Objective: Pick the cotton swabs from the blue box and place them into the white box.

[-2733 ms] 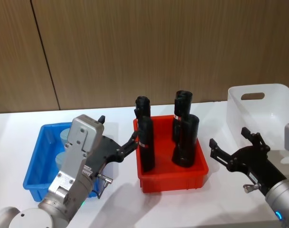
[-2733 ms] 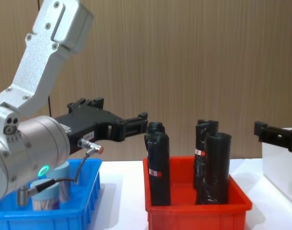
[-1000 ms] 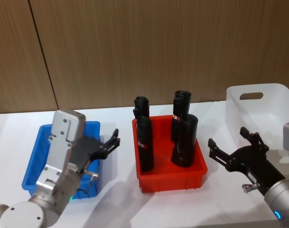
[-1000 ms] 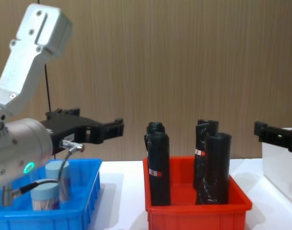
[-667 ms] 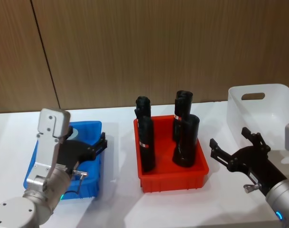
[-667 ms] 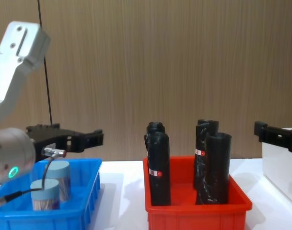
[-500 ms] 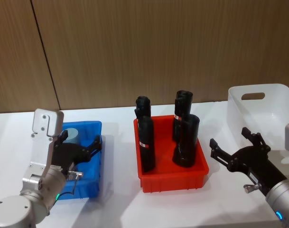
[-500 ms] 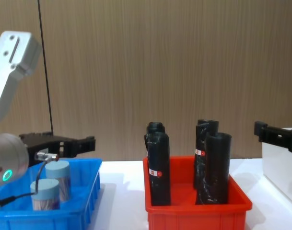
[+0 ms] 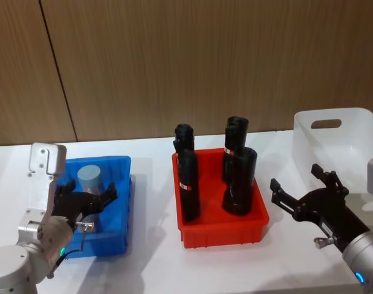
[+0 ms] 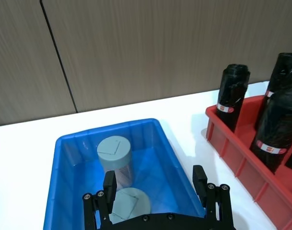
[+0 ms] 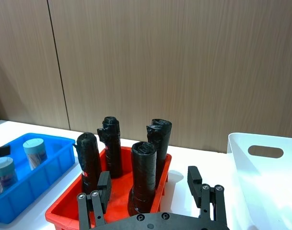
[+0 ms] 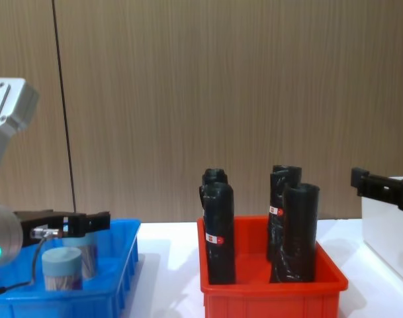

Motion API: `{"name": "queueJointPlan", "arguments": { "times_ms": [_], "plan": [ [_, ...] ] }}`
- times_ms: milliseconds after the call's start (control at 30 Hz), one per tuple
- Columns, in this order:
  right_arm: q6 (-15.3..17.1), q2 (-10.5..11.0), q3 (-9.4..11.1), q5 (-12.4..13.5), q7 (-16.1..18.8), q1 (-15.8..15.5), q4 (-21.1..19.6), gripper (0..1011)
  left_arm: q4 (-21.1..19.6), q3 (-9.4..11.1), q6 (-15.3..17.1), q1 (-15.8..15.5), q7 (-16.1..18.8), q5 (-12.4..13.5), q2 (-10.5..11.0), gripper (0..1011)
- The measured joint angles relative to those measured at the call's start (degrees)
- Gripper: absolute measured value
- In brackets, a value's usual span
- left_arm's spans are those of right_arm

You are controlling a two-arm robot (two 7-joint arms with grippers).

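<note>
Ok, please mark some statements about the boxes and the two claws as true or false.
1. Two jars of cotton swabs stand in the blue box. True.
2. The left claw is shut on a jar. False: it is open, over the blue box, holding nothing.
3. The red bin holds four black rolls. True.
4. The red bin stands to the right of the white box. False: it stands between the blue box and the white box.
5. The right claw is open. True.

- Head view looks down over the whole table (image 9: 152,266).
- Chest view sits low, side-on to the red bin (image 12: 274,298).
- Wrist views face forward, both taking in the blue box (image 10: 71,153).
</note>
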Motion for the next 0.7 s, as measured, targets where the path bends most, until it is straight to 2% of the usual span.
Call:
{"name": "queueJointPlan", "arguments": {
  "times_ms": [700],
  "plan": [
    [0.00, 0.00, 0.00, 0.00, 0.00, 0.00, 0.00, 1001, 6.13, -1.47, 0.98, -1.87, -1.80, -0.72, -0.41, 1004]
  ]
}}
